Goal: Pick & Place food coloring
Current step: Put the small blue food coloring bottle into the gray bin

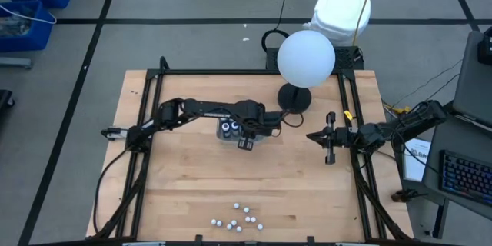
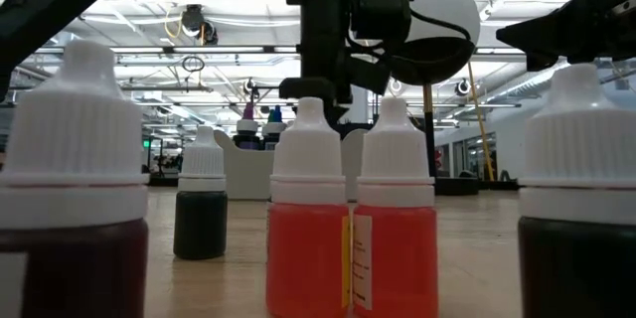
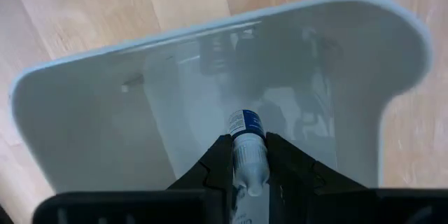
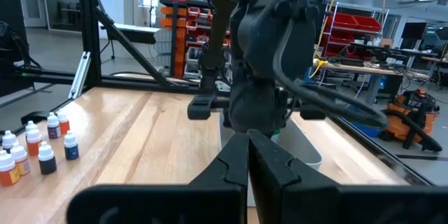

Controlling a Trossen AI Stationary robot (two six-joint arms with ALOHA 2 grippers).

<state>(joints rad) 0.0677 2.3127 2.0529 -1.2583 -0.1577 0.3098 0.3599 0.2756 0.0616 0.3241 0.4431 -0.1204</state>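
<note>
Several tiny food coloring bottles (image 1: 238,219) stand near the table's near edge; in the low view they fill the foreground, white-capped with red and dark contents (image 2: 308,229). Two dark teal-ringed bottles (image 1: 226,128) stand in the grey tray (image 1: 221,138) at mid-table. My left gripper (image 1: 246,138) reaches over the tray's right part, shut on one blue-labelled bottle (image 3: 246,143) above the tray floor (image 3: 140,126). My right gripper (image 1: 311,135) waits shut to the tray's right, its fingers (image 4: 248,161) pointing at the left arm. My left gripper pinches the small bottle between its two fingers (image 3: 220,161), which come from above and point down into the tray. The fingers are on its white upper part (image 3: 250,171). The blue-labelled lower end (image 3: 245,122) points down at the tray floor; whether it touches, I cannot tell.
A large white globe on a black stand (image 1: 305,58) rises just beyond the tray, toward the table's far right. Black frame rails (image 1: 146,146) run along the table's left and right sides. Bare wood (image 1: 192,184) lies between the tray and the near bottles.
</note>
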